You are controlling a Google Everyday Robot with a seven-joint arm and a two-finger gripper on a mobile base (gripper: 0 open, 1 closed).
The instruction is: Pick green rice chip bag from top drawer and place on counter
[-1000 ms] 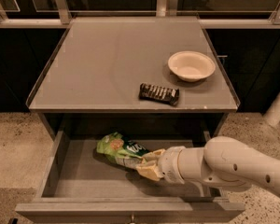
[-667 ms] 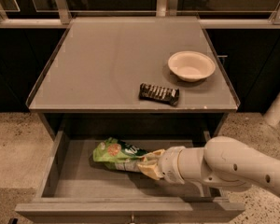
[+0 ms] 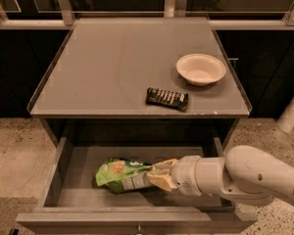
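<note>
The green rice chip bag (image 3: 118, 172) lies on its side in the open top drawer (image 3: 77, 166), left of centre, with its white label facing me. My gripper (image 3: 158, 176) reaches into the drawer from the right. Its cream fingers (image 3: 161, 181) are closed on the bag's right end, which is hidden between them. The grey counter (image 3: 112, 65) is above the drawer.
A cream bowl (image 3: 201, 69) stands at the counter's right. A small dark ridged wrapped bar (image 3: 167, 98) lies near the counter's front edge. The drawer's knob (image 3: 138, 227) shows at the bottom. My white arm (image 3: 245, 176) fills the drawer's right side. A speckled floor surrounds the cabinet.
The bag has turned from a crumpled, tilted pose to lying stretched out towards the left, its end between my fingers. My arm has barely moved.
</note>
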